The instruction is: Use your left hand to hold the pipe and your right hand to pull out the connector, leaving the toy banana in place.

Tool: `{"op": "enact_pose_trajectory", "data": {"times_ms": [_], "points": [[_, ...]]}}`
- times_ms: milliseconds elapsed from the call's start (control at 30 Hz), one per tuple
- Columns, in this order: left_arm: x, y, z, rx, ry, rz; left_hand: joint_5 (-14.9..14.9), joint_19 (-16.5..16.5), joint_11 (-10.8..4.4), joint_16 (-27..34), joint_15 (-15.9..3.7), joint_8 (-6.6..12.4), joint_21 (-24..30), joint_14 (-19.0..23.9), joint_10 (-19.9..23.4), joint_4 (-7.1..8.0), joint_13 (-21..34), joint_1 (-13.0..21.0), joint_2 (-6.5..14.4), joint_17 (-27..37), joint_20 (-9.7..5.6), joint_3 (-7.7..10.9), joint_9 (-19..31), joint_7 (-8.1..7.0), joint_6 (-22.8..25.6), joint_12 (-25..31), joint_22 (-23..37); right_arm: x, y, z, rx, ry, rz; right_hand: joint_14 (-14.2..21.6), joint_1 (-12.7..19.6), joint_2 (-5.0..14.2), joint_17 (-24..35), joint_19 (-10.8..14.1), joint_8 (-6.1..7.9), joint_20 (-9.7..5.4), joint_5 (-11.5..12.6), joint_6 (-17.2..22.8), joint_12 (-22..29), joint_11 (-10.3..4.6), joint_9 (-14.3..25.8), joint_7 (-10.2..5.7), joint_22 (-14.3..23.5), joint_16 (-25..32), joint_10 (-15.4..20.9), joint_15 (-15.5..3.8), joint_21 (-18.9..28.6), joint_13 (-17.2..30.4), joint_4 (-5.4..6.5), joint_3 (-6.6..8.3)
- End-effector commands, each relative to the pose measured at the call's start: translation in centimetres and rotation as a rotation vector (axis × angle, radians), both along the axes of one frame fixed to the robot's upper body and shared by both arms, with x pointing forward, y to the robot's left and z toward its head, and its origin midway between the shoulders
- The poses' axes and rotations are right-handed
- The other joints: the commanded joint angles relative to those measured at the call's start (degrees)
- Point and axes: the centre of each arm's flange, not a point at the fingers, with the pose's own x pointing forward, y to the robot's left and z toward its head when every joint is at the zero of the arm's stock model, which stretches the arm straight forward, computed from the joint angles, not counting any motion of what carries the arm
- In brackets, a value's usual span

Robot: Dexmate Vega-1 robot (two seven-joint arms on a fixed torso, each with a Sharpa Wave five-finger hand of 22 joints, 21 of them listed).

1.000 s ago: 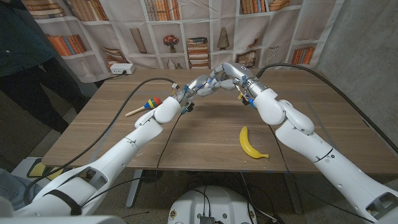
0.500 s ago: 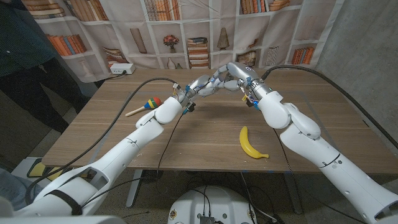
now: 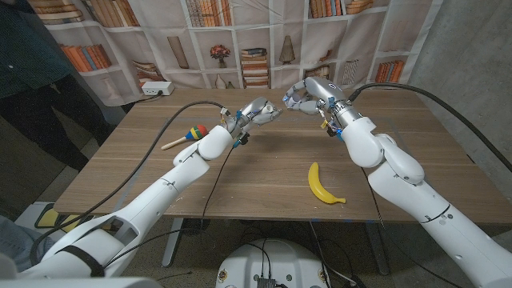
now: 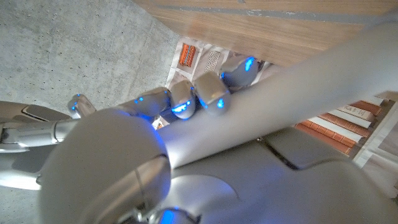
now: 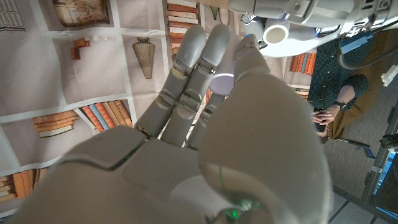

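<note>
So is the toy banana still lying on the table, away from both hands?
Yes, the toy banana lies on the table, with both hands raised farther back.

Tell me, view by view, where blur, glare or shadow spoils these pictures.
Head view: sharp, evenly lit; the toy banana casts a soft shadow on the table. Left wrist view: the pipe is close and blurred, blue glare on the left hand fingers. Right wrist view: the right hand looms soft-focused; the connector is hard to make out.
</note>
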Motion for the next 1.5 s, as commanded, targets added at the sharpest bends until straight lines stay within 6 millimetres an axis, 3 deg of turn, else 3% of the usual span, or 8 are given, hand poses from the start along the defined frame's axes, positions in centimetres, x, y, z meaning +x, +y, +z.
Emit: {"op": "enact_pose_trajectory", "data": {"times_ms": [33, 300, 400, 1000, 1500], "points": [[0.0, 0.0, 0.1, 0.003, -0.004, 0.006, 0.38, -0.36, 0.00, 0.02, -0.42, 0.42, 0.02, 0.13, 0.02, 0.32, 0.41, -0.18, 0.04, 0.24, -0.40, 0.20, 0.39, 0.20, 0.08, 0.24, 0.08, -0.6, -1.0, -0.3, 0.041, -0.001, -0.021, -0.52, 4.08, 4.55, 0.42, 0.10, 0.26, -5.63, 0.18, 0.51, 9.64, 2.10, -0.04, -0.37, -0.10, -0.22, 9.45, -0.41, 0.37, 14.42, -0.03, 0.35], [-0.6, 0.6, 0.6, -0.029, -0.020, 0.017, 0.36, -0.03, 0.06, 0.04, -0.46, 0.71, 0.14, 0.32, 0.33, 0.10, 0.09, 0.02, 0.15, 0.08, -0.41, 0.19, 0.89, 0.07, -0.14, 0.23, 0.04, 0.0, -2.1, -0.1, 0.141, 0.006, 0.042, -1.49, 3.78, 4.63, 1.24, -0.29, -0.45, -5.74, 0.40, 0.40, 9.83, 1.54, -0.78, -0.88, -0.48, -0.84, 8.87, -0.55, -0.30, 16.19, -0.29, 1.32], [-1.0, 1.1, 0.8, -0.049, -0.029, 0.020, 0.34, -0.06, 0.04, -0.28, -0.43, -0.10, 0.27, 0.13, 0.06, 0.12, 0.54, 0.05, 0.20, -0.35, -0.40, 0.16, -0.59, 0.26, 0.26, 0.48, 0.34, 0.3, -2.6, 0.1, 0.190, 0.007, 0.078, -1.54, 2.94, 4.39, 1.40, -0.45, -0.54, -5.65, 0.22, 0.36, 9.88, 1.52, -0.81, -0.89, -0.43, -0.93, 8.87, -0.37, -0.24, 16.52, 0.18, 1.02], [-3.1, 3.7, 1.6, -0.119, -0.063, 0.084, 0.49, 0.23, 0.07, 0.09, -0.43, 0.60, 0.32, 0.11, 0.24, 0.15, -0.03, 0.18, 0.22, -0.20, -0.39, 0.25, 0.26, 0.15, 0.00, 0.38, 0.67, 1.2, -5.4, -0.1, 0.317, 0.037, 0.124, -2.25, 1.95, 4.33, 2.05, -1.32, -0.67, -5.69, 0.12, -0.31, 9.77, 1.13, -0.09, -1.20, -0.63, -1.87, 8.56, -0.34, -1.13, 18.12, 0.43, 1.60], [-3.5, 3.9, 1.8, -0.109, -0.078, 0.102, 0.62, -0.06, 0.27, 0.31, -0.42, 0.49, -0.27, 0.25, 0.31, 0.15, 0.16, 0.27, 0.23, -0.41, -0.38, 0.17, -0.22, 0.27, 0.01, 0.75, 0.19, 2.0, -5.4, 0.0, 0.322, 0.030, 0.127, -1.90, 1.85, 4.24, 2.44, -1.07, -0.73, -5.72, 0.12, -0.50, 9.42, 0.98, 0.27, -1.00, -0.47, -2.06, 8.85, -0.34, -0.89, 18.20, 0.38, 1.75]]}}
